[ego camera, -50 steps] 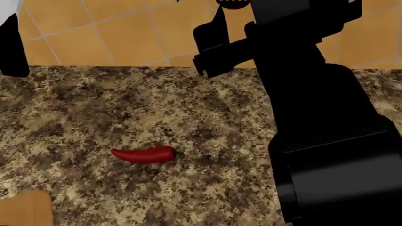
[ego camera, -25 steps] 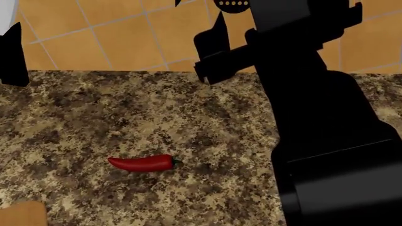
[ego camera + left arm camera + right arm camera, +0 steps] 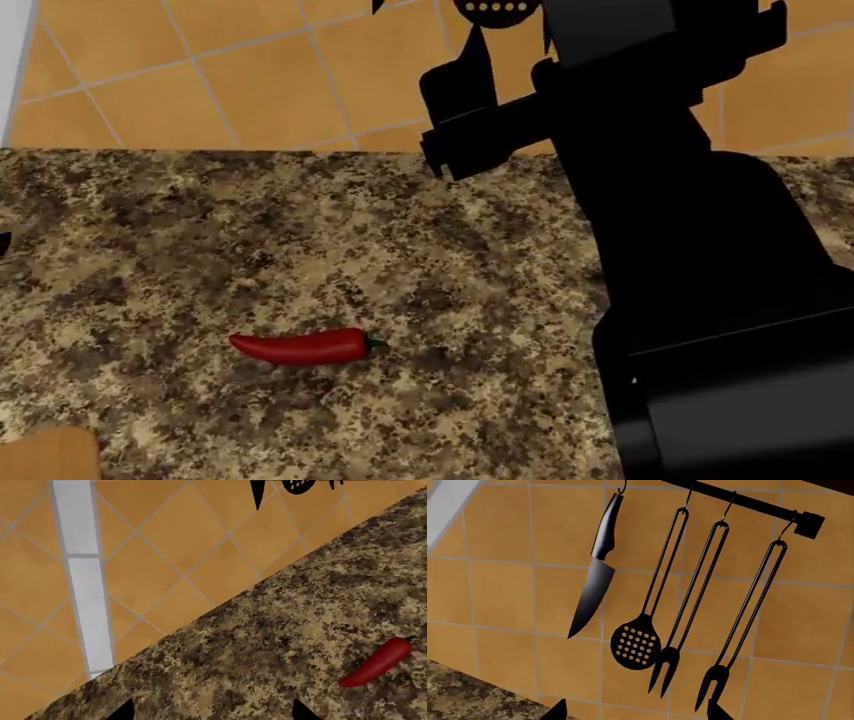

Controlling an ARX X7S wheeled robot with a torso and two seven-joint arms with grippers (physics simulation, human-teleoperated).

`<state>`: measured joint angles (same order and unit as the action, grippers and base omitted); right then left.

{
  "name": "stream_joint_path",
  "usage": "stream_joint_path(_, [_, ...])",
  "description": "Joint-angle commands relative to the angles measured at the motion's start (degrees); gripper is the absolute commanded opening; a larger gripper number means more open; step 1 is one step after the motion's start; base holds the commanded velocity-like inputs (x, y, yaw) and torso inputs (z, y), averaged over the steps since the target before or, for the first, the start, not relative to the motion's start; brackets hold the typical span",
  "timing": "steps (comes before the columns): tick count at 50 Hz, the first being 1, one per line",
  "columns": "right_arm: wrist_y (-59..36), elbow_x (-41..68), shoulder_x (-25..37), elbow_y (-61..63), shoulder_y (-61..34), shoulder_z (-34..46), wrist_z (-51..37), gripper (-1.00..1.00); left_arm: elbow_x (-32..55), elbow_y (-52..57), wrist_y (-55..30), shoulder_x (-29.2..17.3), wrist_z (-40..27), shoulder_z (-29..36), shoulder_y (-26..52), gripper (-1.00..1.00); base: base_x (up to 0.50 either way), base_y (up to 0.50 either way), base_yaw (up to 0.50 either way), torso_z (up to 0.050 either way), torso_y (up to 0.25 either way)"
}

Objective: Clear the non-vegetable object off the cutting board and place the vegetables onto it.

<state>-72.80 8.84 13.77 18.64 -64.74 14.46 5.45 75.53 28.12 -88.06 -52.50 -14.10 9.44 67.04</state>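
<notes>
Red chili (image 3: 300, 346) lies alone on the granite counter (image 3: 441, 250), well apart from the cutting board (image 3: 47, 455) corner; right gripper (image 3: 461, 120) raised toward the tiled wall, left gripper (image 3: 210, 711) open and empty, likely lining up a pick.

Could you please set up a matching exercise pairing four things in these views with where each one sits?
Things:
1. chili
2. cutting board
3. knife
4. slotted spoon

Places:
A. hanging at one end of the wall rail
B. only a corner showing at the head view's lower left
C. lying on the granite counter
D. hanging between knife and fork

Pairs: 1-C, 2-B, 3-A, 4-D
</notes>
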Motion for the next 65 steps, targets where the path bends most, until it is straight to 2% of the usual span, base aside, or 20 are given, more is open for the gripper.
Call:
stream_joint_path(1, [-0.60, -1.14, -0.89, 0.63, 0.13, -0.92, 1.48, 1.00, 23.24, 1.56, -0.26, -12.47, 1.20, 1.74, 1.20, 1.00, 0.02, 0.00, 0.00, 0.000, 0.000])
stream_joint_path(5, [-0.39, -1.14, -1.06, 0.19, -0.05, -0.53, 1.35, 1.00, 24.97, 6.80, -1.25, -16.38, 9.07, 3.44, 0.80, 1.00, 0.02, 0.00, 0.00, 0.000, 0.000])
stream_joint_path(11, [-0.86, -0.90, -0.98, 0.53, -0.10, -0.44, 1.34, 1.00, 28.33, 6.63, -0.61, -18.95, 10.19, 6.87, 3.51, 1.00, 0.02, 0.00, 0.00, 0.000, 0.000])
stream_joint_path(14, [-1.13, -0.78, -0.95, 1.01, 0.36, -0.72, 1.20, 1.00, 29.33, 7.23, -1.13, -20.34, 12.85, 8.91, 5.54, 1.00, 0.02, 0.00, 0.00, 0.000, 0.000])
stream_joint_path(21, [-0.33, -0.64, -0.83, 0.77, 1.29, -0.83, 1.06, 1.00, 26.68, 8.40, -0.72, -23.13, 16.57, 12.49, 5.94, 1.00, 0.02, 0.00, 0.00, 0.000, 0.000])
stream_joint_path(24, [0.09, -0.54, -0.85, 0.83, 2.02, -0.99, 0.95, 1.00, 25.06, 8.98, -1.05, -23.43, 17.27, 14.95, 6.81, 1.00, 0.02, 0.00, 0.00, 0.000, 0.000])
stream_joint_path(26, [-0.10, -0.48, -0.83, 0.89, 2.14, -1.11, 0.86, 1.00, 26.47, 7.37, -1.24, -23.38, 14.10, 18.12, 8.02, 1.00, 0.02, 0.00, 0.00, 0.000, 0.000])
stream_joint_path(32, [-0.27, -0.35, -0.86, 1.43, 2.54, -1.28, 0.63, 1.00, 26.17, 8.91, -1.24, -23.67, 14.16, 24.20, 11.20, 1.00, 0.02, 0.00, 0.00, 0.000, 0.000])
stream_joint_path(40, [-0.20, -0.09, -0.36, 2.00, 3.57, -2.09, 0.50, 1.00, 15.10, 9.35, -0.48, -21.69, 16.19, 28.68, 11.20, 1.00, 0.02, 0.00, 0.00, 0.000, 0.000])
stream_joint_path(49, [-0.18, 0.17, -0.21, 2.53, 4.62, -2.65, 0.21, 1.00, 6.64, 7.45, 3.76, -21.63, 19.34, 31.38, 7.81, 1.00, 0.02, 0.00, 0.00, 0.000, 0.000])
stream_joint_path(65, [-1.30, 0.71, 0.05, 3.82, 4.86, -2.74, -0.04, 1.00, 1.23, 5.08, 10.93, -19.51, 20.28, 33.95, 2.36, 1.00, 0.02, 0.00, 0.00, 0.000, 0.000])
